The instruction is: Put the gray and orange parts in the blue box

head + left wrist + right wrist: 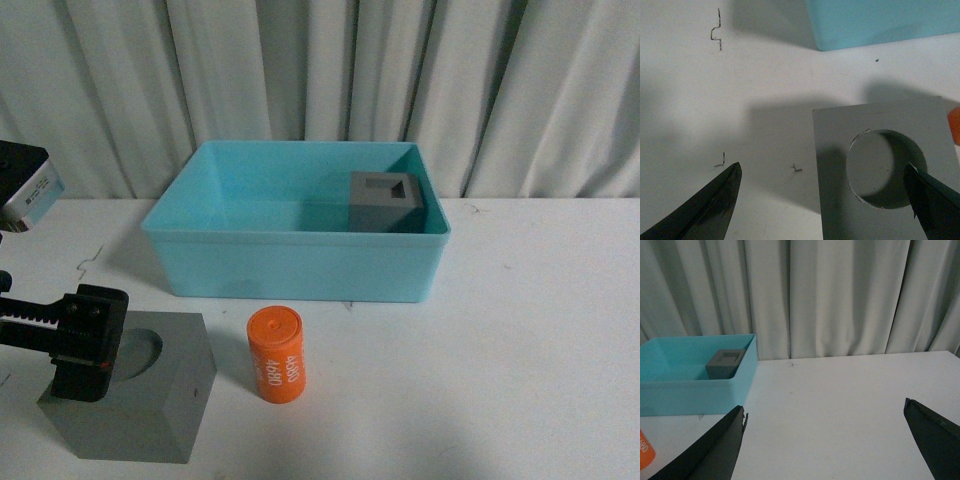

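- I count two gray cubes: the rectangular-recess cube (385, 200) in the blue box's (300, 270) far right corner, the round-recess cube (140, 400) near left on the counter (520, 350).
- One orange cylinder (276, 355) sits just right of it, short of the box's near wall.
- My left hand (822, 205) is released over that cube's edge.
- My right hand (825, 440) is released above open counter right of the box.

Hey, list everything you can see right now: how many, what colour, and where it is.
Blue box: one, light blue, on the table, centre back.
Gray cube with rectangular recess: one, gray, inside the blue box, right rear corner.
Gray cube with round recess: one, gray, on the table, front left, outside the box.
Orange cylinder: one, orange with white digits, on the table in front of the box.
Table: one, white.
Curtain: one, pale gray, behind the table.
Left gripper: one, black, jaws open over the round-recess cube.
Right gripper: one, black, jaws open, holding nothing.
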